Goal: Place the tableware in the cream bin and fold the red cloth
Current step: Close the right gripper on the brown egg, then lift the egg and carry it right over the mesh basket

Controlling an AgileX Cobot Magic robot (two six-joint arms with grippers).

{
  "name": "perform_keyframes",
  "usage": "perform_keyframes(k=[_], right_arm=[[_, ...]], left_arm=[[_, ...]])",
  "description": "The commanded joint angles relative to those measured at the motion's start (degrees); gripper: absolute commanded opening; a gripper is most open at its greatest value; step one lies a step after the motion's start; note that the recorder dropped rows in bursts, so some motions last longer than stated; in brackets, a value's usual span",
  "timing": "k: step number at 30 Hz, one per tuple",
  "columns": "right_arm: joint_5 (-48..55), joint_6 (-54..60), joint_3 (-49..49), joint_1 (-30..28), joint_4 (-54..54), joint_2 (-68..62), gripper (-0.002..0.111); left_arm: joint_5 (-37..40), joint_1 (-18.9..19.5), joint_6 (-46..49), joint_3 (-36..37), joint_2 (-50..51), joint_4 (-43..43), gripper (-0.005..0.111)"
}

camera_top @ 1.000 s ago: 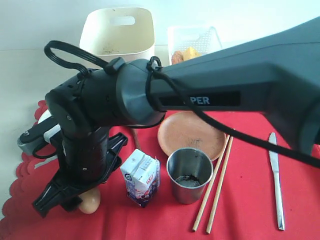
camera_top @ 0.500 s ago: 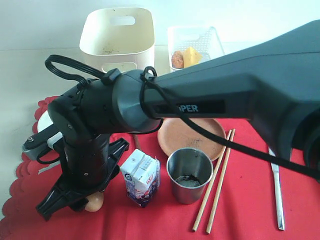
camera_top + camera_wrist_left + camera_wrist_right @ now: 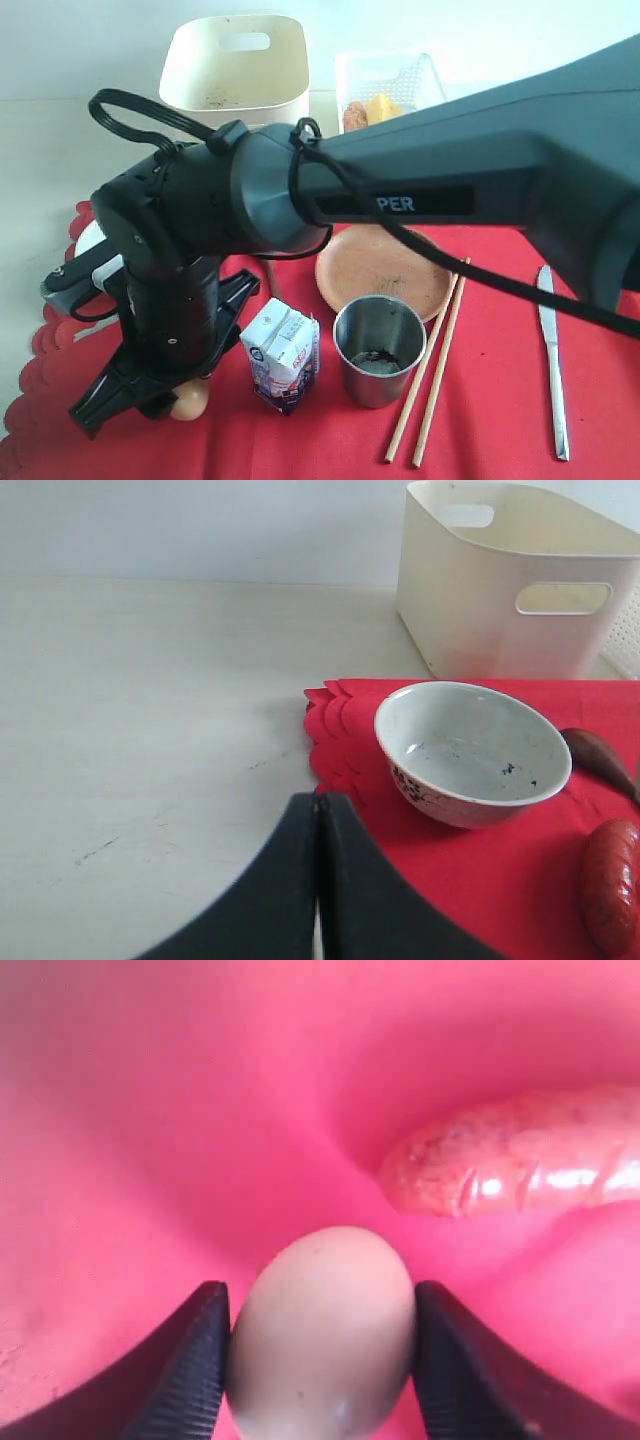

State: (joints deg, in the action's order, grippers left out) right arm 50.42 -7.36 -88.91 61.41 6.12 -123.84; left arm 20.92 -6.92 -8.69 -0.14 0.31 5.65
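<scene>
Now the right gripper [image 3: 320, 1300] squeezes a tan egg [image 3: 320, 1340] between its jaws, on the red cloth [image 3: 150, 1110] near a sausage [image 3: 520, 1175]. The left gripper [image 3: 318, 805] is closed tight and holds nothing. The bowl [image 3: 470, 745] sits on the cloth, near the cream bin [image 3: 510, 580]. The plate [image 3: 375, 265], cup [image 3: 378, 350], chopsticks [image 3: 435, 365] and knife [image 3: 552, 360] lie on the cloth too.

Bright, even light, soft shadows.
The right wrist view is out of focus: egg [image 3: 320, 1330] blurred, red cloth [image 3: 150, 1110] washed pink.
</scene>
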Motion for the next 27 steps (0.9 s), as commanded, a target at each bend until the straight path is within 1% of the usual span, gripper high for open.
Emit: perform_keyframes(k=[1,13,27], right_arm=[[0.38,0.68,-0.02,0.09,-0.16,2.50,0.000],[0.28,5.44,-0.02,0.09,-0.16,9.80,0.000],[0.28,9.64,-0.02,-0.09,-2.75,17.69,0.000]], left_arm=[[-0.51,0.10,-0.28,0.14,-0.31,-0.32,0.000],[-0.51,0.10,-0.28,0.14,-0.31,-0.32,0.000],[-0.51,0.10,-0.38,0.14,-0.31,-0.32,0.000]])
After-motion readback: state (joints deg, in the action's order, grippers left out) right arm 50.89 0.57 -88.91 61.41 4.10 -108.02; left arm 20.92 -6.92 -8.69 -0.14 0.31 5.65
